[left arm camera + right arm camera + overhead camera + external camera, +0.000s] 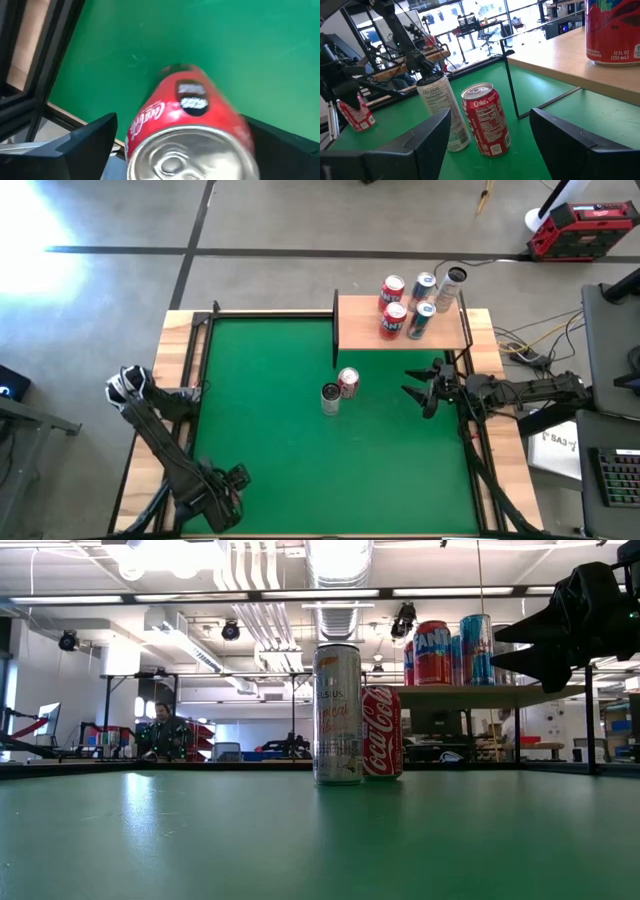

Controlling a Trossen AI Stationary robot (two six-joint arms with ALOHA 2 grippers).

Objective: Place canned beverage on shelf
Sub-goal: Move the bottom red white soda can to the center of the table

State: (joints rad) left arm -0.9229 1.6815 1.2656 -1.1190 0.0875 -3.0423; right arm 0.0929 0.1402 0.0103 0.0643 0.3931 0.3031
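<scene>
Red cola can (486, 119) beside silver can (442, 111) on green surface (270, 420) | right tool (418, 388) spread apart, facing them for pickup | left tool (180, 145) clamps another red can (190, 135), ready for shelf (360, 330)

Left pincer (182, 150) fingers visible on either side of blurred red can (187, 130); can bottom cut off.

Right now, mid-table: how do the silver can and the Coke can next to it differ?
The silver Celsius can is taller and slimmer; the Coke can is shorter and wider. The Celsius can is silver-white, the Coke can red with white script. In the high view the Coke can sits nearer the shelf than the Celsius can. Both stand upright on the green table, side by side, ungripped.
</scene>
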